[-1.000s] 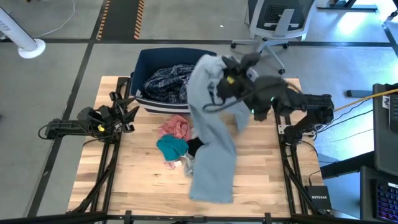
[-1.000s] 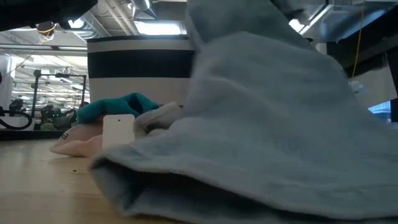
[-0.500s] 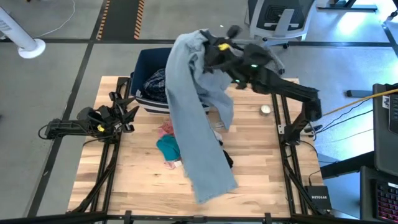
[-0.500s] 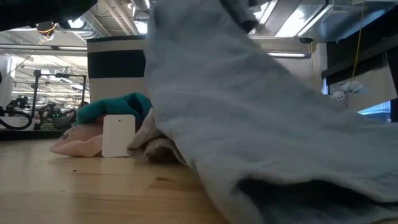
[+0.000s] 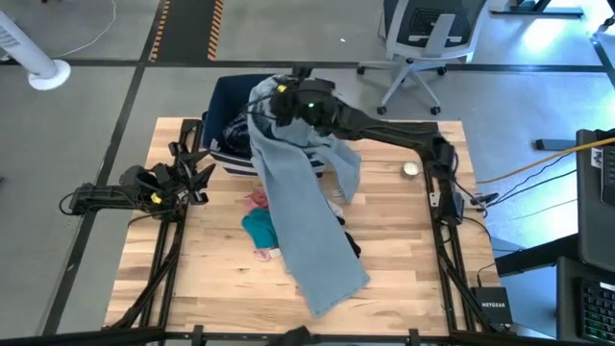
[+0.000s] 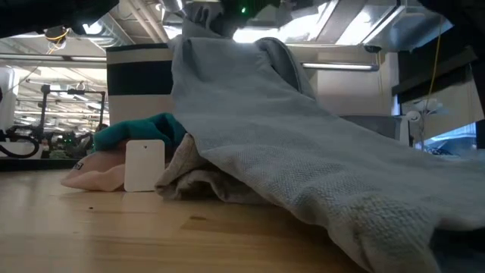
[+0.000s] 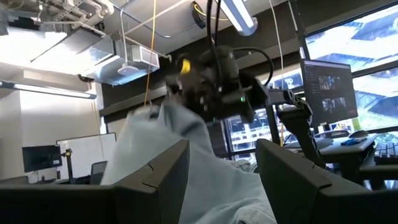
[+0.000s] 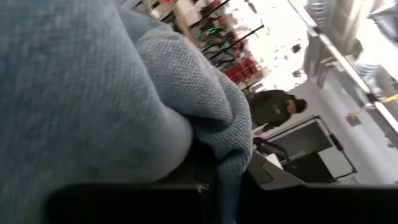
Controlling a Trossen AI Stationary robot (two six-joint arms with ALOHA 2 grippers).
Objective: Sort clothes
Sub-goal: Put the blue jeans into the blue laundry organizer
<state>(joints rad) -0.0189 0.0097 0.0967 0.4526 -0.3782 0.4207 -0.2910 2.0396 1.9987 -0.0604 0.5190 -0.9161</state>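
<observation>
My right gripper [image 5: 281, 100] is high over the navy fabric bin [image 5: 219, 96] at the table's far edge, shut on the pale blue-grey denim piece [image 5: 307, 211]. The piece fills about half of the right wrist view [image 8: 93, 81] and of the low view [image 6: 303, 152]. The plaid shirt [image 5: 238, 131] lies in the bin. Pink [image 5: 258, 200], teal [image 5: 259, 229], black [image 5: 352, 246] and white [image 5: 263, 255] pieces lie in a heap mid-table, partly under the denim. My left gripper [image 5: 200, 178] is open and empty at the table's left edge. My right gripper holds the denim piece by a bunched upper end [image 5: 269, 108], several layers thick; the cloth lies over and around the fingers in the right wrist view. The piece hangs in a long slant below the gripper. Its lower end [image 5: 332, 284] lies on the table near the near edge.
A small round thing [image 5: 410, 169] lies on the table near the right arm's base. A white tag [image 6: 144, 165] stands by the pink piece [image 6: 91, 176] in the low view. An office chair [image 5: 423, 38] stands beyond the far edge. Bare wood [image 5: 192, 269] shows at the near left.
My right gripper has swung down and toward the table's left, from beside the bin's right end to over the bin, carrying the denim's upper end. The piece has been drawn out long; its lower end has stayed on the table near the near edge.
</observation>
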